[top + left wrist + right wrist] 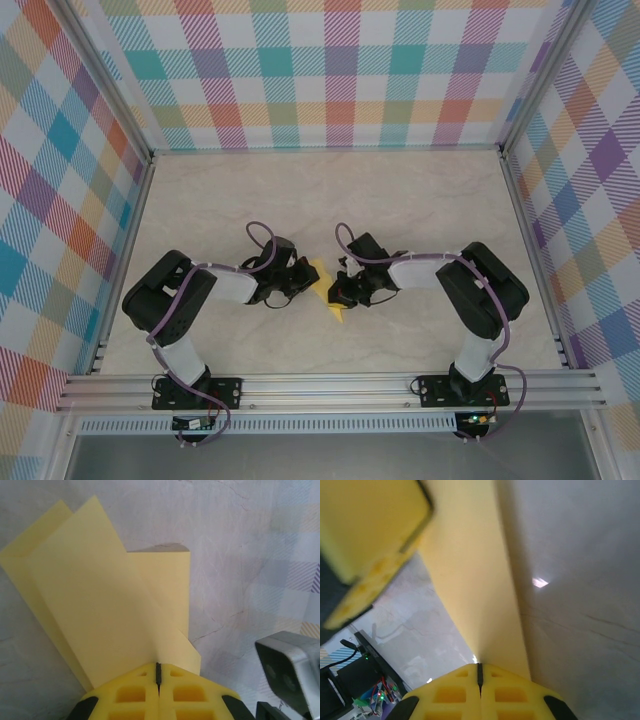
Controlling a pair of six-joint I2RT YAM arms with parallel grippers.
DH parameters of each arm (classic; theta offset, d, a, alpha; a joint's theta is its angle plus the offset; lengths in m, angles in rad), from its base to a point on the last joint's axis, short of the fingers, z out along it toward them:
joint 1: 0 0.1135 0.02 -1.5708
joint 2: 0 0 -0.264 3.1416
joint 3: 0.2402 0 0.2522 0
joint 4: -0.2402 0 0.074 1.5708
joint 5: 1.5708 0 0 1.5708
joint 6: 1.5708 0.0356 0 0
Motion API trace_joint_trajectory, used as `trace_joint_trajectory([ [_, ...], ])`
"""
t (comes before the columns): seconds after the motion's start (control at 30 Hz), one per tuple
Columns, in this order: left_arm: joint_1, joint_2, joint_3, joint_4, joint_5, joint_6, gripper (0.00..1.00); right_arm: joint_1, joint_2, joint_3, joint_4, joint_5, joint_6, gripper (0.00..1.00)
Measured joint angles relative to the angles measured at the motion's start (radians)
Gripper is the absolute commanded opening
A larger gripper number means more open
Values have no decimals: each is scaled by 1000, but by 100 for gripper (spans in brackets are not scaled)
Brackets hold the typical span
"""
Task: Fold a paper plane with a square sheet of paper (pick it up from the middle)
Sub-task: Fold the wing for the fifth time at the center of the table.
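Square sheet of paper (100, 595), centre of table (420, 200): partly folded, no dart yet, I judge. Left gripper (158, 672), right gripper (479, 669): both clamped on it.

folded paper (100, 605): plain pale yellow, unprinted, deeper yellow in the shaded layers
left fingers (135, 697): bright yellow, black at the outer corners and along the centre seam
right fingers (455, 697): bright yellow too, black at the outer corners
worktop (420, 200): cream-white with faint grey marble veining
walls (330, 70): plaid of teal, orange, red, purple, green and yellow hatched squares on white
arms (180, 300): black links with white forearm shells
frame rails (330, 385): silver-grey metal
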Motion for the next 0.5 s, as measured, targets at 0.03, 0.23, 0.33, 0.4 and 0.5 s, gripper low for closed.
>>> trace_joint_trajectory([
  [0.03, 0, 0, 0, 0, 0, 0, 0, 0, 2, 17, -1, 1, -3, 6],
  [0.23, 0, 0, 0, 0, -3, 0, 0, 0, 57, 124, 0, -7, -17, 6],
  [0.33, 0, 0, 0, 0, -4, 0, 0, -2, 83, 137, -6, -14, -18, 6],
  [0.4, 0, 0, 0, 0, -4, 0, 0, -2, 95, 136, -9, -10, -18, 6],
  [0.5, 0, 0, 0, 0, -4, 0, 0, 0, 113, 117, -5, -2, -18, 6],
])
